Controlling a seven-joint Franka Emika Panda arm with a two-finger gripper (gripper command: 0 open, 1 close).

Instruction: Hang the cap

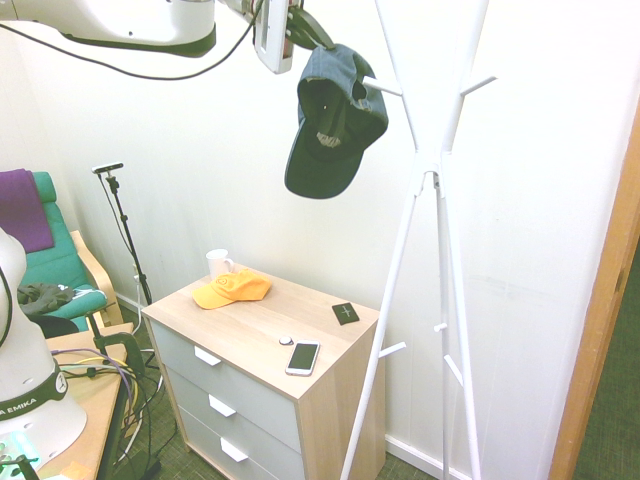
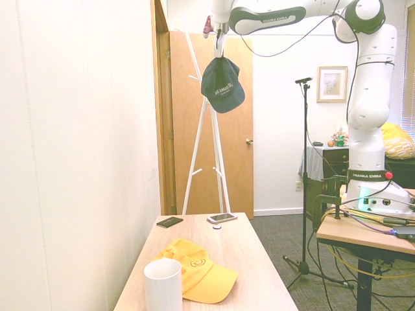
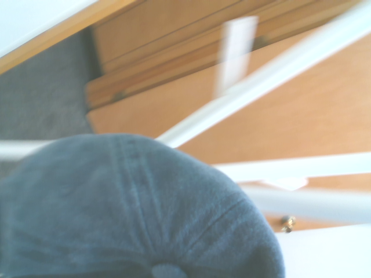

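Note:
The cap is dark slate-blue and hangs high in the air from my gripper, which is shut on its back edge. Its crown sits against the left upper peg of the white coat rack; I cannot tell whether the peg is inside the cap. From the other side the cap dangles under the gripper, pale lettering outward, in front of the rack. The wrist view shows the cap's crown close up, with blurred white rack poles behind it.
Below stands a wooden chest of drawers bearing an orange-yellow cap, a white mug, a phone and a small black card. A wooden door is behind the rack. A green chair stands at the left.

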